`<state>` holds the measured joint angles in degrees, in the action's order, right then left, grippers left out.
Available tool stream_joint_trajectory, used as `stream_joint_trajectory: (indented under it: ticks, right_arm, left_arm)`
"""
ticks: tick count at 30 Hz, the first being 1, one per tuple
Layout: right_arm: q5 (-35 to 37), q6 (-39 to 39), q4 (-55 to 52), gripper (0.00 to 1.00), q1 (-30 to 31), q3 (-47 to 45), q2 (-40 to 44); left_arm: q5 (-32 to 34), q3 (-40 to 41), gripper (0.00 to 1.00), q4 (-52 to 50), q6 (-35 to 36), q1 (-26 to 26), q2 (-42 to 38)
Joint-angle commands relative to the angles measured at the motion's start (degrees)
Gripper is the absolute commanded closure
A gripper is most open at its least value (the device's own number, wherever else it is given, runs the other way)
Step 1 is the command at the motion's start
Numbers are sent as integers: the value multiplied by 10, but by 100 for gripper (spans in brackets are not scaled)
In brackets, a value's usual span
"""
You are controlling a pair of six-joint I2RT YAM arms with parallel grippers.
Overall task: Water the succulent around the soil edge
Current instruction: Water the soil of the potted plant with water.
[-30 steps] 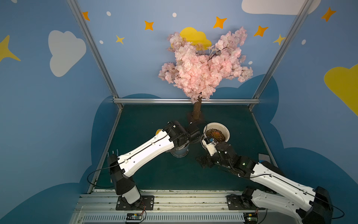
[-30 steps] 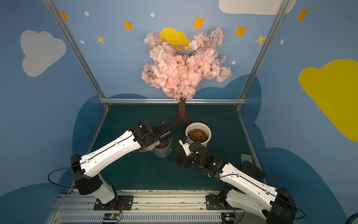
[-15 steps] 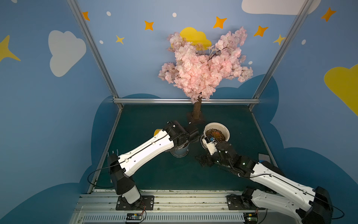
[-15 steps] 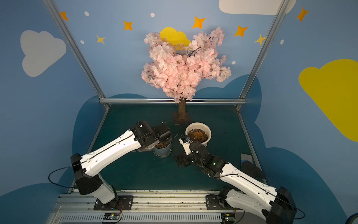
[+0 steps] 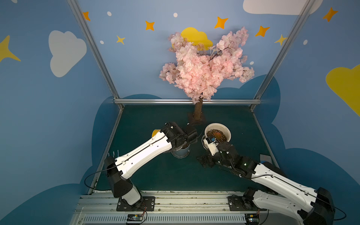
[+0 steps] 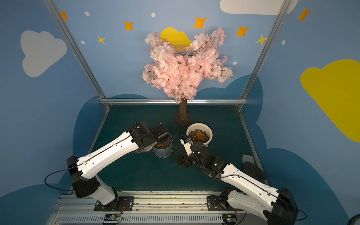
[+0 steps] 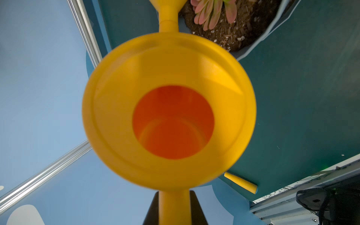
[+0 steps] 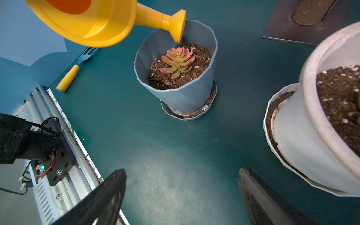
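A pink-green succulent (image 8: 178,61) grows in brown soil (image 8: 202,56) inside a blue-grey pot (image 8: 187,93) on a saucer. My left gripper (image 7: 174,192) is shut on the handle of a yellow watering can (image 7: 169,109). The can (image 8: 93,21) is tipped, and its spout head (image 8: 176,25) hangs over the pot's far rim, just above the soil edge. No water shows. In both top views the left arm covers part of the pot (image 5: 181,153) (image 6: 163,150). My right gripper (image 8: 181,194) stands open over bare table in front of the pot, holding nothing.
A white pot (image 8: 311,146) with soil and another plant stands on a saucer close beside my right gripper. A blue fork with a yellow handle (image 8: 76,68) lies near the table's left edge. The pink blossom tree's trunk (image 5: 197,111) rises behind both pots.
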<state>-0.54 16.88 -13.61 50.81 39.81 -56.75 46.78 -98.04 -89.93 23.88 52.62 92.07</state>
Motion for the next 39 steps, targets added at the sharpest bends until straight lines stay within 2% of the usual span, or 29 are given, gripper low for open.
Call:
stream_joint_trajectory:
  ticks: [1, 39]
  right_arm:
    - [-4, 8, 23, 5, -2, -6, 0]
    - [5, 17, 31, 5, -2, -7, -1]
  left_arm:
    - [15, 6, 97, -7, -1, -1, -22]
    - [16, 74, 97, -10, 2, 2, -99]
